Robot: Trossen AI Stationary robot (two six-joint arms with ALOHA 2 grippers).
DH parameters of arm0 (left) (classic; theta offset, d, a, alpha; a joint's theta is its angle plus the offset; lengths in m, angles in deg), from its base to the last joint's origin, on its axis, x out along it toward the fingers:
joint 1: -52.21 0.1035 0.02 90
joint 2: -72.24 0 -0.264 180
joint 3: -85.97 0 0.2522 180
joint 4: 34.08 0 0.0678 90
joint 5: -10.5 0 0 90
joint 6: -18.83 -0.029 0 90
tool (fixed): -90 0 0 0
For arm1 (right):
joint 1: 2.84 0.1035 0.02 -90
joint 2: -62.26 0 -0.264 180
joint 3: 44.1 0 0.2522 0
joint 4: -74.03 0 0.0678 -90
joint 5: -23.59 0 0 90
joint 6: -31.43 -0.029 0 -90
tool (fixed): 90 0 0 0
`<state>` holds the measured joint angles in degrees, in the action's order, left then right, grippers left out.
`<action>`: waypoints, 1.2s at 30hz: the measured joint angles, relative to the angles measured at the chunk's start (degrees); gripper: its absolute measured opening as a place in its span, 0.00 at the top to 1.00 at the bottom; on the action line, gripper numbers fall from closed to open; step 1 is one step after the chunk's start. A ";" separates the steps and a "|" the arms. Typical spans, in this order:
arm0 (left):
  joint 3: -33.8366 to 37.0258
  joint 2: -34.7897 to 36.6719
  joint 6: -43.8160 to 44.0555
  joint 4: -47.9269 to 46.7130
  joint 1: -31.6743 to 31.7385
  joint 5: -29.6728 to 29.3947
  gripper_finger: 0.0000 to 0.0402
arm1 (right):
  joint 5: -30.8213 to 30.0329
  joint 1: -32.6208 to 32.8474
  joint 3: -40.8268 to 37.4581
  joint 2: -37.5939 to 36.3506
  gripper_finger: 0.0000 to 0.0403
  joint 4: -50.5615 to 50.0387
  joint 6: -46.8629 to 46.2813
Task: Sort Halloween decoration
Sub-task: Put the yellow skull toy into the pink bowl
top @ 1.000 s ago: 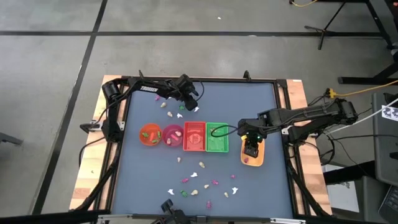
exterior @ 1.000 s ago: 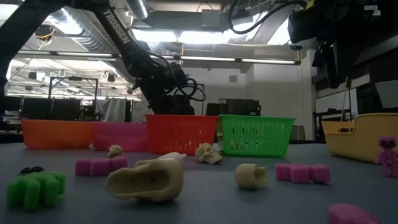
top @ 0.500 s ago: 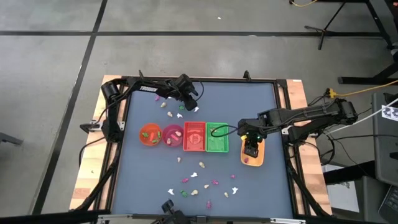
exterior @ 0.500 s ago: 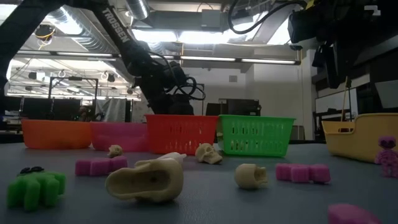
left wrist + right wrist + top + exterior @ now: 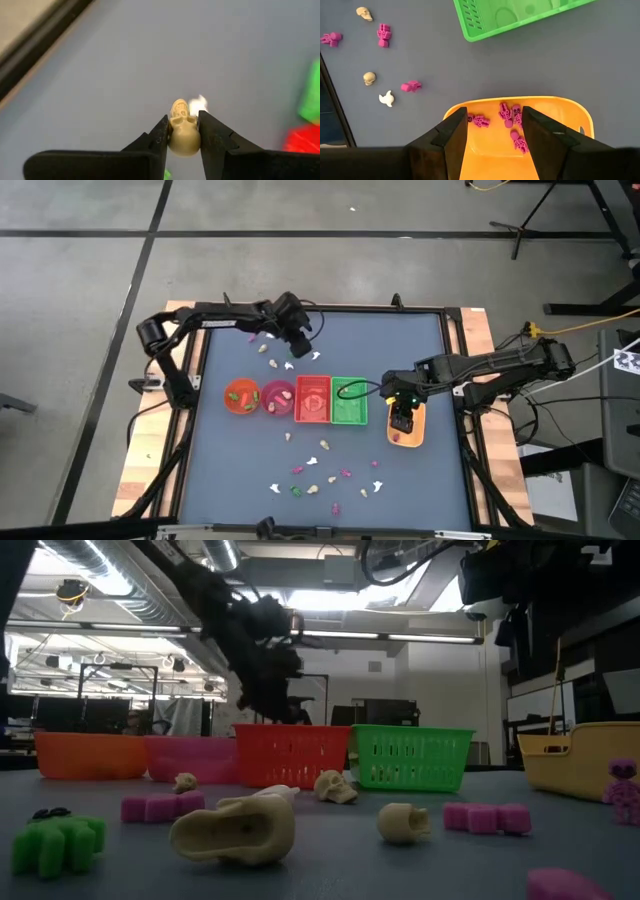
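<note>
Left wrist view gives me the clearest read: my left gripper [image 5: 182,131] is clamped on 1 cream skull [image 5: 183,135], pinched between both fingers above the bare blue table [image 5: 125,60], with a white trinket [image 5: 198,103] lying just past it. From the high view, that gripper [image 5: 298,346] sits at about 11 o'clock of the table centre, near the far edge, over a few loose trinkets [image 5: 266,350]. My right gripper [image 5: 494,131] has its fingers apart and grips nothing; it hangs above the yellow tray [image 5: 560,115], which holds several magenta skeletons [image 5: 512,116]. On the high view this gripper [image 5: 403,420] is at roughly 3 o'clock, just beside the green basket [image 5: 349,401]. A row of 4 containers runs across the middle: orange bowl [image 5: 241,396], pink bowl [image 5: 277,397], red basket [image 5: 312,400], then green. Toward 6 o'clock a scatter of pink, green, white and cream pieces [image 5: 320,475] lies on the table. Low view shows 1 large cream skull [image 5: 233,828] and a green piece behind a magenta piece closest to the lens.
</note>
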<state>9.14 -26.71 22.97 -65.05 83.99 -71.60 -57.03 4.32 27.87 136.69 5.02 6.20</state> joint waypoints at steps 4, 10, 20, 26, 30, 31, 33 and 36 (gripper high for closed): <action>-0.05 4.67 0.00 -7.95 -2.52 0.83 0.85 | -2.08 0.00 0.00 0.00 0.54 0.19 0.18; -0.09 10.24 0.10 -20.49 -7.70 0.83 0.85 | -6.77 0.00 0.00 0.00 0.54 0.32 0.19; -0.09 10.82 0.26 -31.12 -18.61 0.33 0.85 | -6.95 -0.02 0.00 0.00 0.54 1.84 0.19; -0.09 10.88 1.41 -30.86 -24.51 -3.03 0.83 | -6.95 -0.07 0.00 0.00 0.54 1.87 0.19; -0.09 10.90 2.99 -30.78 -27.51 -8.46 0.81 | -6.92 -0.05 0.00 0.00 0.54 1.88 0.19; -0.09 10.90 3.05 -30.78 -28.19 -10.23 0.80 | -6.91 -0.05 0.00 0.00 0.54 1.92 0.19; -0.09 10.90 3.29 -30.78 -29.36 -13.75 0.79 | -6.91 -0.06 0.00 0.00 0.54 2.02 0.19; -0.09 10.90 3.26 -30.78 -30.49 -16.44 0.77 | -6.91 -0.04 0.00 0.00 0.54 2.05 0.19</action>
<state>9.05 -15.81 26.23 -95.82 53.50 -88.04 -63.93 4.28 27.87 136.69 7.06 6.39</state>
